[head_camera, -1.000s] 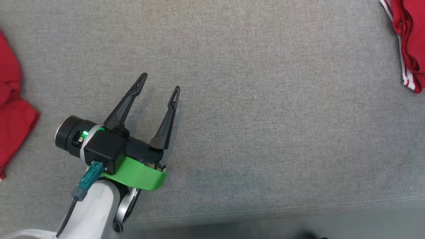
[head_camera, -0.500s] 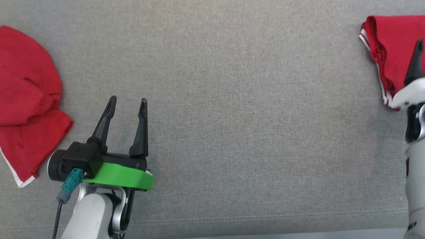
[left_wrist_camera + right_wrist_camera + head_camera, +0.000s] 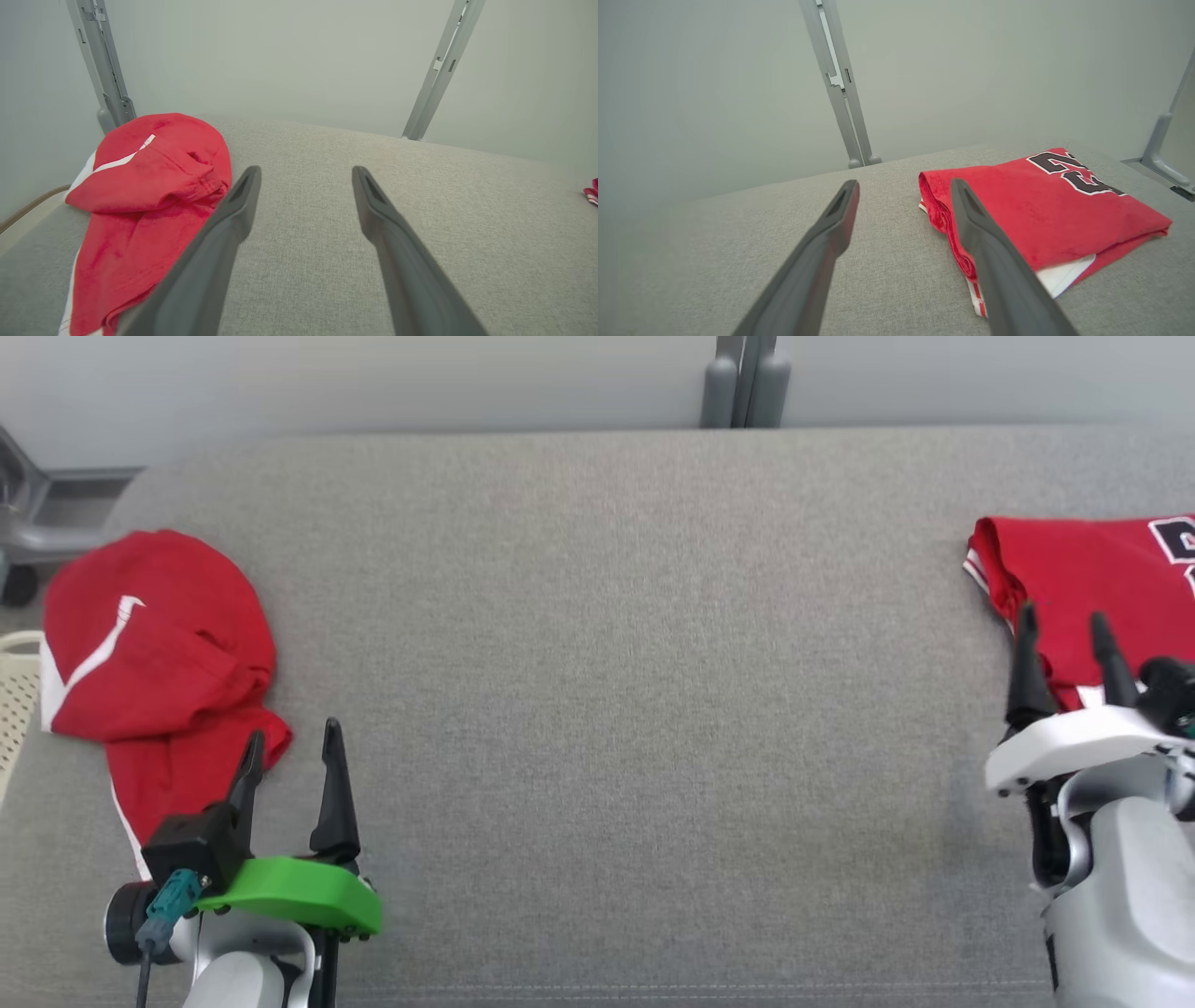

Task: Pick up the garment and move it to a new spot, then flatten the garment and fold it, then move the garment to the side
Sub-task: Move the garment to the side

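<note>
A crumpled red garment (image 3: 159, 644) with white stripes lies at the left end of the grey padded table (image 3: 597, 709). My left gripper (image 3: 291, 742) stands open just right of its lower part, holding nothing; in the left wrist view that garment (image 3: 149, 186) lies left of the open left gripper (image 3: 306, 172), beside the left finger. A folded red garment (image 3: 1092, 579) with black numerals lies at the right end. My right gripper (image 3: 1062, 621) is open over its near left corner; in the right wrist view the folded garment (image 3: 1041, 205) lies partly behind the right finger of the open gripper (image 3: 903, 184).
A pale wall rises behind the table, with a grey metal post (image 3: 744, 383) at the back middle. A cream basket (image 3: 14, 691) and a grey frame (image 3: 37, 513) stand off the table's left end. Bare grey fabric stretches between the two garments.
The head camera has tilted up, bringing the back wall into view. My left gripper swung from up-right to straight ahead and drew back lower left. The right gripper came into view, open.
</note>
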`<state>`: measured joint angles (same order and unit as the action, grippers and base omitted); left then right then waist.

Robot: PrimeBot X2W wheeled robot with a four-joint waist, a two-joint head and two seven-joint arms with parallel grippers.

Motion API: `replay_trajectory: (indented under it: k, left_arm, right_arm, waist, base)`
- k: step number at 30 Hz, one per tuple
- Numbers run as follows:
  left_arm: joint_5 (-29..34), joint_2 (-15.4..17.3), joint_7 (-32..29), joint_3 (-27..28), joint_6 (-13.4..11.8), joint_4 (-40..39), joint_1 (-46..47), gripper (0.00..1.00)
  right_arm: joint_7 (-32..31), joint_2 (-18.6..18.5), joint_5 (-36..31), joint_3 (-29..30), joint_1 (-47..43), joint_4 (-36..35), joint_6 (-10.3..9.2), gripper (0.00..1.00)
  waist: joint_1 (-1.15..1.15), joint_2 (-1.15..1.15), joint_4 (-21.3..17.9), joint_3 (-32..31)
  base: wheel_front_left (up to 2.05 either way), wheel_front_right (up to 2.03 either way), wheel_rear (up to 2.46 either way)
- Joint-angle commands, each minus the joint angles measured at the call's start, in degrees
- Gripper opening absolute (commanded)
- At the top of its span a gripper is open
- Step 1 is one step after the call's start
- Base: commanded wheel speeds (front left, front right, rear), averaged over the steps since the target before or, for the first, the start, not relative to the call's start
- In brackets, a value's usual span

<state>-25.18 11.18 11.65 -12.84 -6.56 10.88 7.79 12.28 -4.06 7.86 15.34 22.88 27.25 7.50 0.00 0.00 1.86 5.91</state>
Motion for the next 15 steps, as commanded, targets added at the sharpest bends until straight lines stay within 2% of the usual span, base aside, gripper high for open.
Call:
replay_trajectory:
  k: [1, 9, 15]
  left_arm:
    - [-0.22, 0.73, -0.60, 0.20, -0.30, 0.49, -0.87, 1.00]
    - [-0.85, 2.18, -2.00, -1.14, 1.62, 2.38, -2.91, 1.00]
    - [-1.10, 3.09, -1.48, -1.33, 2.46, 2.75, -3.94, 1.00]
  right_arm:
    - [-0.30, 0.13, 0.00, -0.69, -1.62, -1.39, -0.03, 1.00]
    - [-3.04, 1.12, 5.94, -8.09, -9.20, -6.20, -0.03, 1.00]
    - [-3.50, 1.04, 2.99, -11.34, -13.99, -8.79, -0.03, 1.00]
  waist:
    - [0.00, 0.00, 0.96, -3.87]
    - [0.00, 0.00, 0.52, -6.48]
    - [0.00, 0.00, -0.07, -7.25]
  base:
    - [0.00, 0.00, 0.00]
    - [0.00, 0.00, 0.00]
    - [0.00, 0.00, 0.00]
